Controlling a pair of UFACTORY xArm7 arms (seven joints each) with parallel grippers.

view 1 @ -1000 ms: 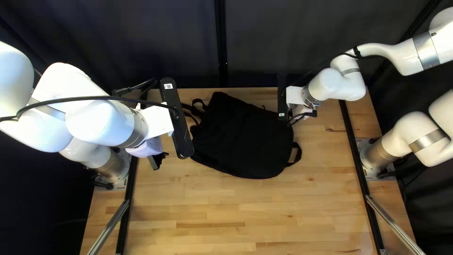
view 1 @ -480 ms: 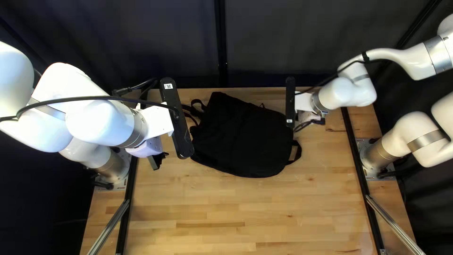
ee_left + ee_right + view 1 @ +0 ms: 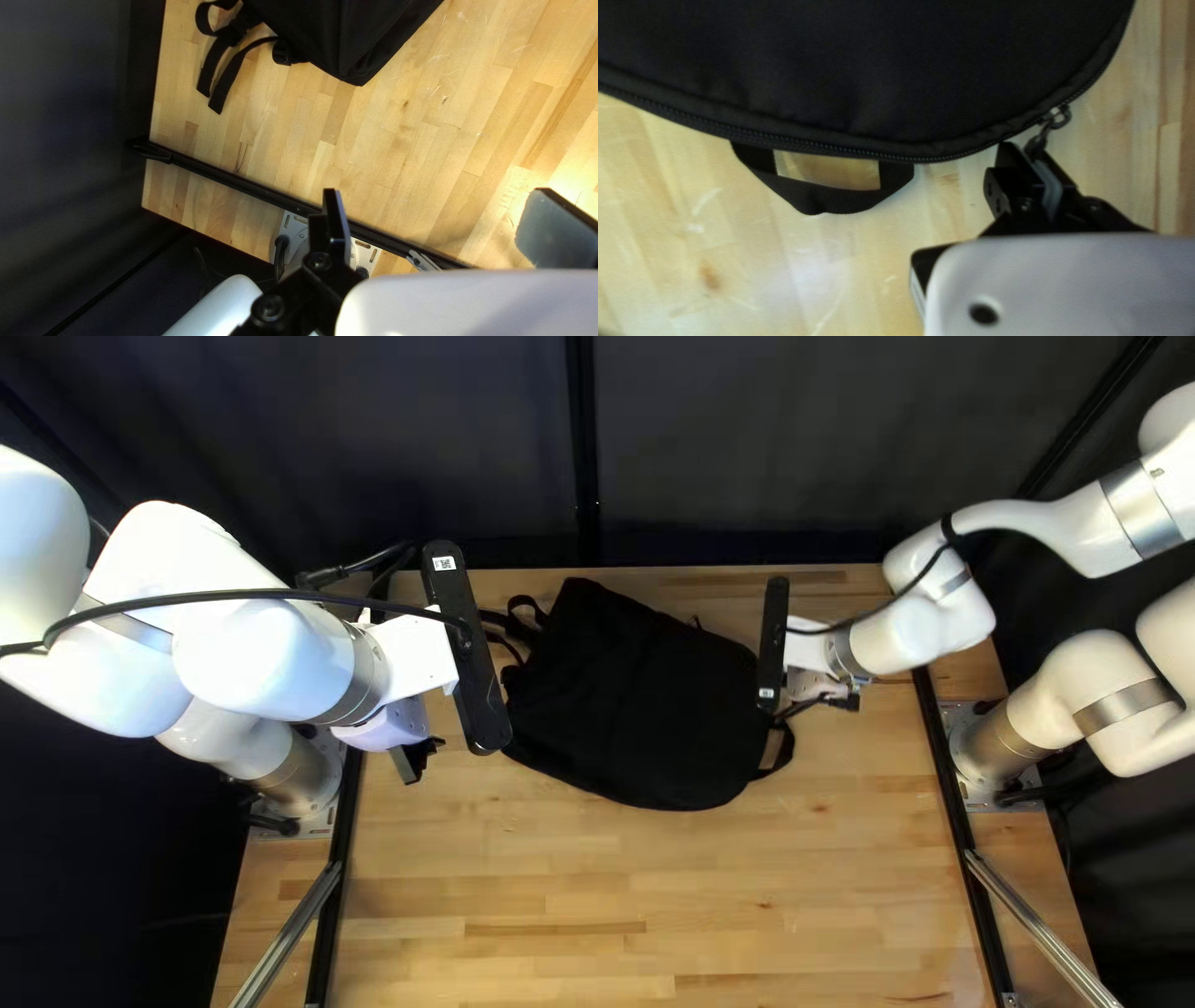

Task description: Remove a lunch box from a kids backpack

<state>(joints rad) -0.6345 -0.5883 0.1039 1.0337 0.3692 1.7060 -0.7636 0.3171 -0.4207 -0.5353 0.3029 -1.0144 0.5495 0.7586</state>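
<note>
- My right jaws are clamped on the zipper pull (image 3: pixel 1052 119) at the backpack (image 3: pixel 859 70) seam; my left jaws stand apart, well clear.
- The lunch box is hidden, presumably inside.
- Risk: the unheld backpack could drag across the table (image 3: pixel 691 242), or the pull could slip free.

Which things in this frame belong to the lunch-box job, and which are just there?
In the job: black backpack; its zipper pull; right gripper, shut on that pull. No lunch box shows.
Just there: left gripper, open, clear of the bag; wooden table; dark curtain.
</note>
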